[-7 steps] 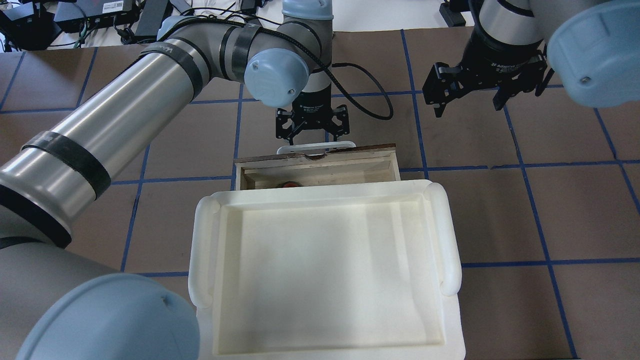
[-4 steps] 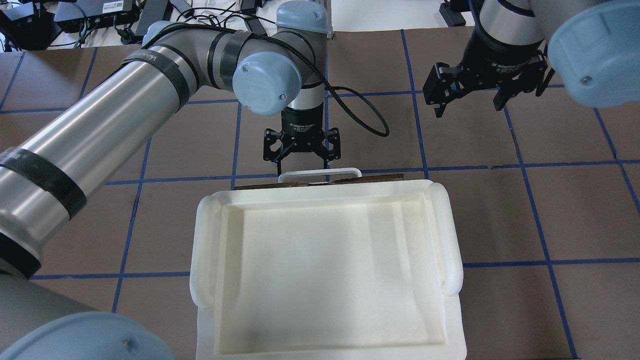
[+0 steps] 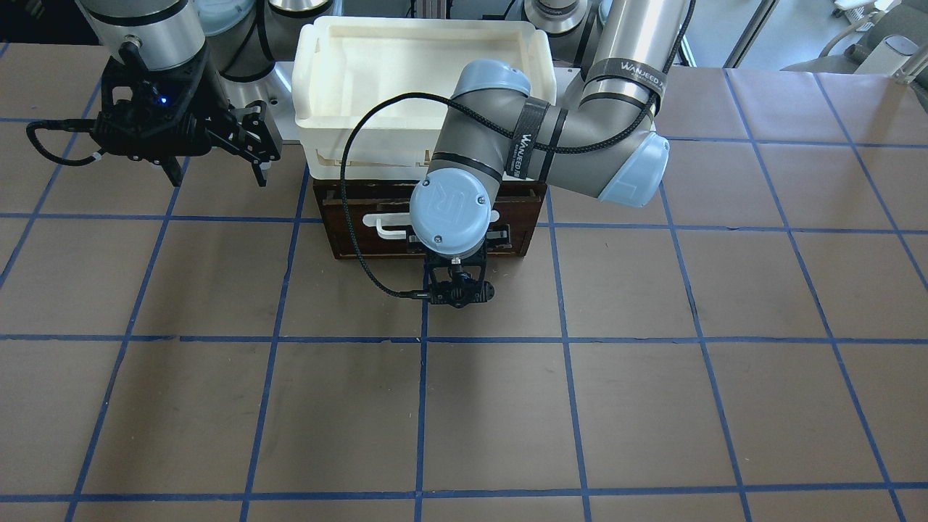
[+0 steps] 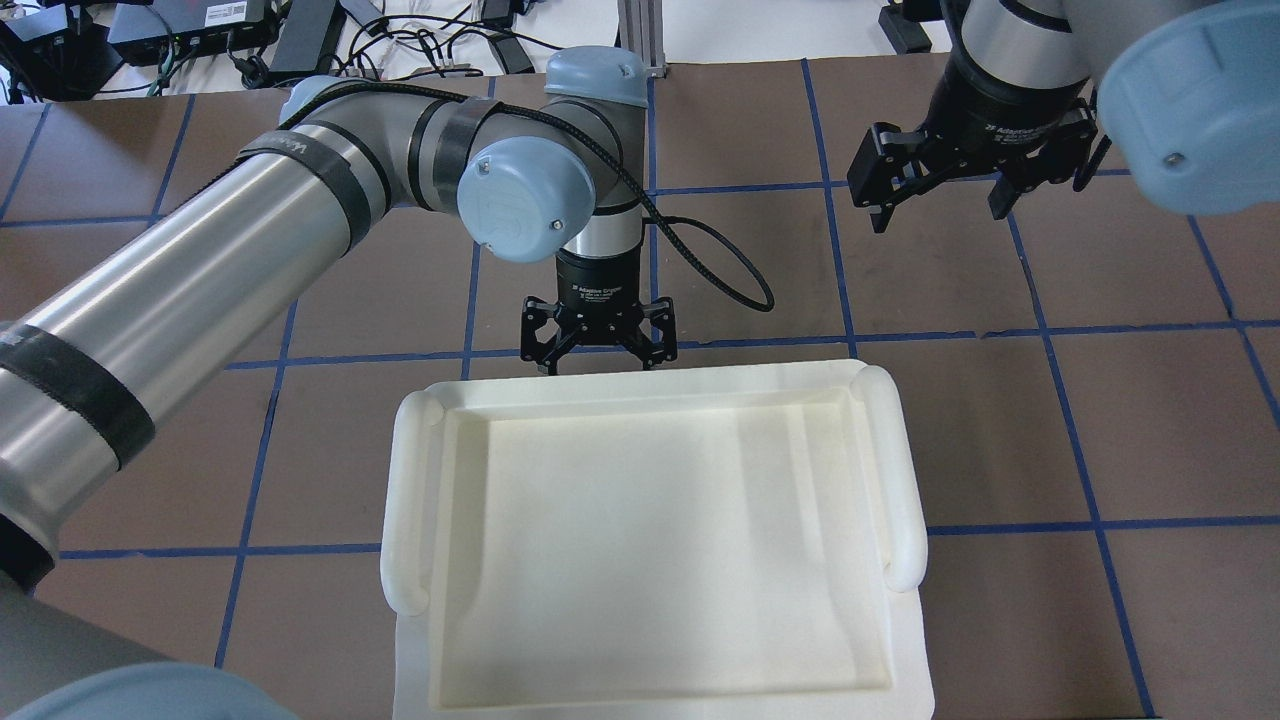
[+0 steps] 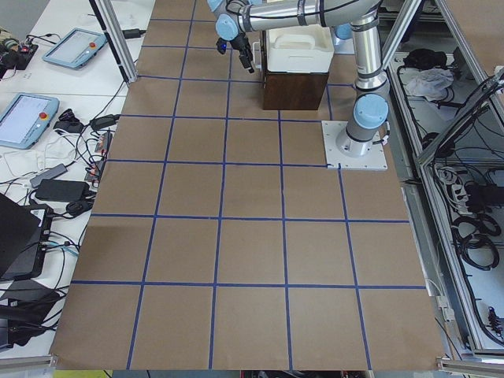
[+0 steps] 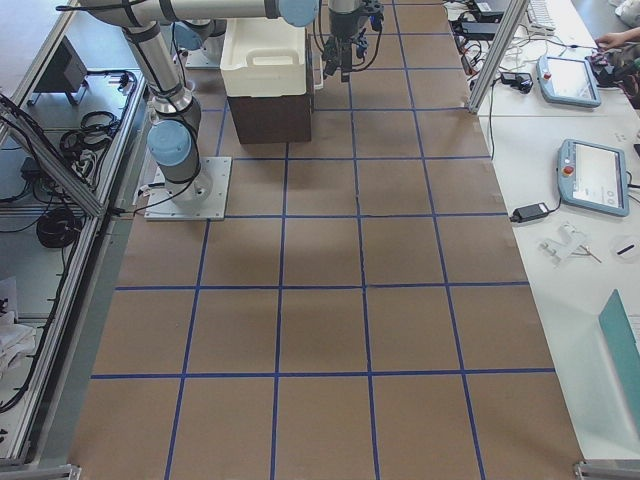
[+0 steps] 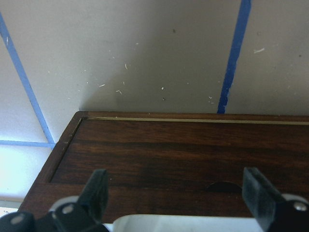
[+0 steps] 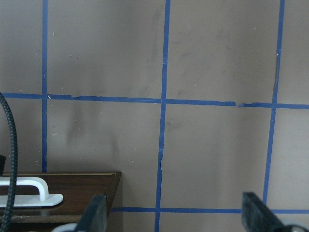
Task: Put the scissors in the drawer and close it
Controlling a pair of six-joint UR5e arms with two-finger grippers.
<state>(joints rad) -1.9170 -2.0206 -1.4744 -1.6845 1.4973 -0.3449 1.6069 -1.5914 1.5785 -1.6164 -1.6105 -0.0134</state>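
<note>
Drawer (image 3: 348,235) pushed in flush beneath white bin (image 4: 640,385); long axis crosswise, dark brown front facing away from robot, white bar handle (image 3: 388,223) horizontal. Left gripper (image 4: 598,358) fingers spread, in front of handle. Right gripper (image 4: 940,195) fingers spread, off to drawer's side.

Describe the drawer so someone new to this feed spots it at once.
Find the white plastic bin by the robot's base; it sits on a dark brown wooden box. The drawer is that box's front face, pushed in. Unlike the pale bin above, it is dark, with a white bar handle.
</note>
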